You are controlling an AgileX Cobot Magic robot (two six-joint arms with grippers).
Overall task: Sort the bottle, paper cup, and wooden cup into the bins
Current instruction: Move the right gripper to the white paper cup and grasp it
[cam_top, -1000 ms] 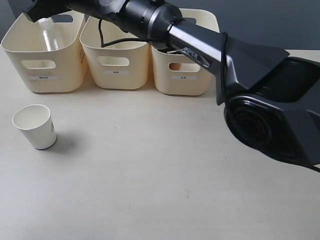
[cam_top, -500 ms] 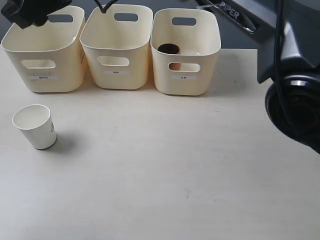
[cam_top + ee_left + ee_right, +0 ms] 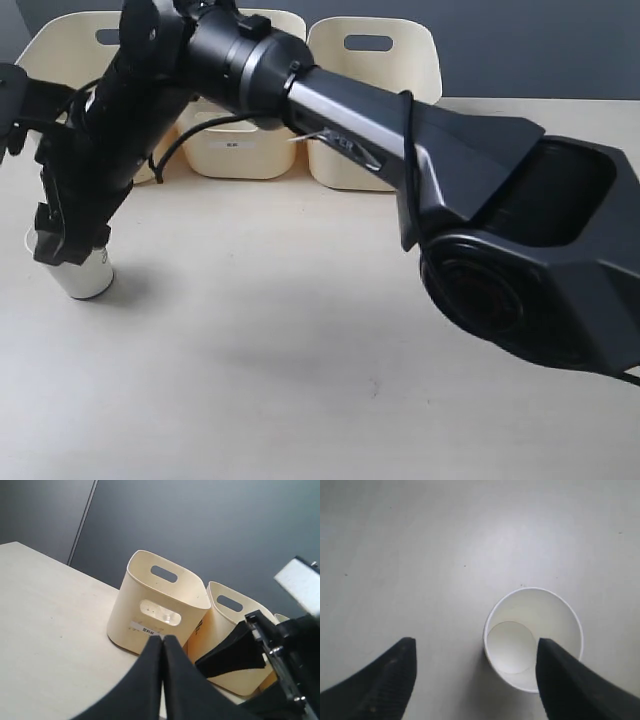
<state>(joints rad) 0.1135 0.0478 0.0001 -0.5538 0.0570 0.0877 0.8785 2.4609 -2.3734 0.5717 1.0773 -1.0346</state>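
Note:
The white paper cup (image 3: 88, 277) (image 3: 532, 640) stands upright at the near left of the table. My right gripper (image 3: 62, 250) (image 3: 476, 645) hangs open just above it, reached far across from the right. One finger is over the cup's mouth and the other is over bare table beside it, apart from the cup. My left gripper (image 3: 162, 639) is shut on nothing, low beside the left bin (image 3: 160, 605). The middle bin (image 3: 235, 150) and right bin (image 3: 375, 60) stand in the back row. The arm hides the wooden cup. Something clear glints behind the left bin's cutout; I cannot tell whether it is the bottle.
The right arm (image 3: 340, 110) slants across the bins and the table's left half. A dark part of the same arm (image 3: 15, 95) shows at the left edge. Bare tabletop (image 3: 300, 350) lies in front.
The right arm was over the left bin, then lifted away, and has now swung down with its open gripper over the paper cup. The cup has not moved.

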